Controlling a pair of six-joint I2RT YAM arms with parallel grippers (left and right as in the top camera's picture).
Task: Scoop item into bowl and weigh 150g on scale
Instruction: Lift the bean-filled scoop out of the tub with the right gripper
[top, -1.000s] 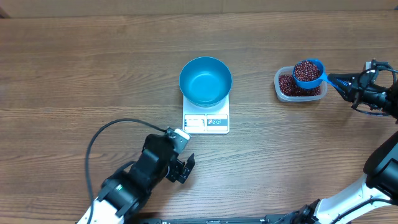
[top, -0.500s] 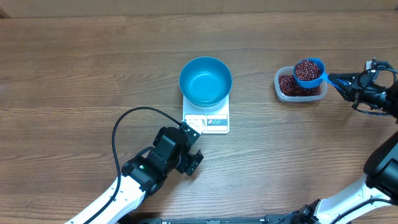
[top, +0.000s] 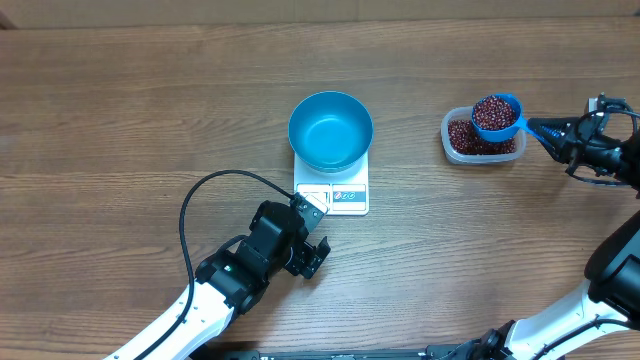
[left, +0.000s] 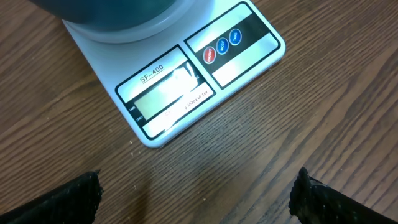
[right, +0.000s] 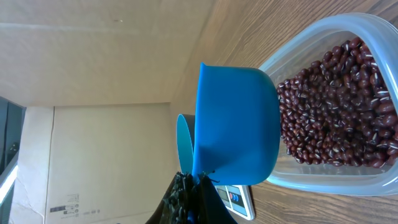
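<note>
The right gripper (top: 553, 131) is clamped shut on the handle of a small blue scoop (top: 497, 117), far to the right of the scale (top: 332, 196). The scoop is heaped with dark red-brown beans (top: 491, 111) and hangs over the right part of a clear plastic tub (top: 447, 137). The tub holds more of the same beans and stands on the wooden table (top: 150, 120), well to the right of the scale and a little behind it. The teal bowl (top: 331, 130) sits on the scale's platform, covering its rear part; the display panel and buttons along the front edge lie uncovered. The left gripper (top: 313, 258) is just in front of the left half of the scale's front edge. Its jaws are spread wide and hold nothing. In the left wrist view the display and three round buttons lie just beyond its fingertips (left: 79, 194).
</note>
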